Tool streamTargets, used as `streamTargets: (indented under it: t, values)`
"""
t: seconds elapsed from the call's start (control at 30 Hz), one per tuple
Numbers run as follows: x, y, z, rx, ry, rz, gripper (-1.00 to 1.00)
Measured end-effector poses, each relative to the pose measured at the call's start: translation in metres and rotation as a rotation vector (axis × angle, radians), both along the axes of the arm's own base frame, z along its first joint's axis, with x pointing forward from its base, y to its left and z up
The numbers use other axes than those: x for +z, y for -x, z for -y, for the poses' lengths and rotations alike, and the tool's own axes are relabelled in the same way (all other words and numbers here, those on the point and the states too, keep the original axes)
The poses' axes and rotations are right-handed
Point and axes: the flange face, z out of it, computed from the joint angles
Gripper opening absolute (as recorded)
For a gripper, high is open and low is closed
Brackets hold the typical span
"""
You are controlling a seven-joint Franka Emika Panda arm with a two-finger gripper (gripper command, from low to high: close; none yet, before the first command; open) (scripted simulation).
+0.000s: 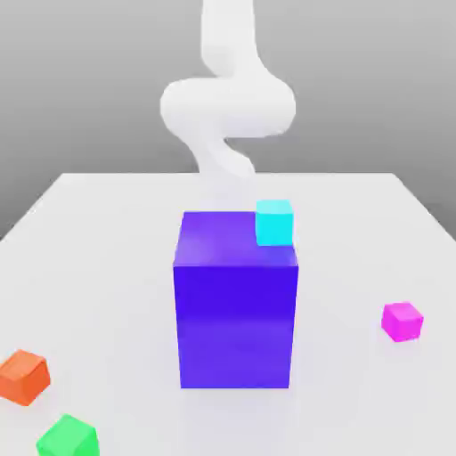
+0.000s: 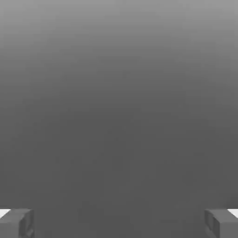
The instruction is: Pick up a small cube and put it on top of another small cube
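Small cube [image 1: 402,321] beside purple block [image 1: 236,307]

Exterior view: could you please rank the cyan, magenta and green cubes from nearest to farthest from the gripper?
Gripper: out of the exterior view.
1. Cyan cube, at purple block's top.
2. Magenta cube, exterior view's right.
3. Green cube, front corner.

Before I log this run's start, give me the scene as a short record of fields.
surface: white table
centre: big purple block, upright
cyan cube: at the block's far top corner, exact support unclear
pink cube: on the table, exterior view's right
orange cube: near left
green cube: near left, beside the orange
gripper: open, holding nothing
stacking: not begun
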Motion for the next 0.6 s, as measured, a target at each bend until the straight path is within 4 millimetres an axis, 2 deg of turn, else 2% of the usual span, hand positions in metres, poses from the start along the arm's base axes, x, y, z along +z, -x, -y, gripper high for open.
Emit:
streamTargets:
  t: [0.13,0.3,0.43,0.6]
  values:
    - [-0.070,-0.033,-0.051,0.229,0.074,-0.097,0.00]
    - [-0.159,-0.045,-0.120,0.508,0.173,-0.199,0.00]
    - [-0.231,-0.034,-0.174,0.733,0.261,-0.273,0.00]
    - [-0.319,0.003,-0.230,1.015,0.380,-0.354,0.00]
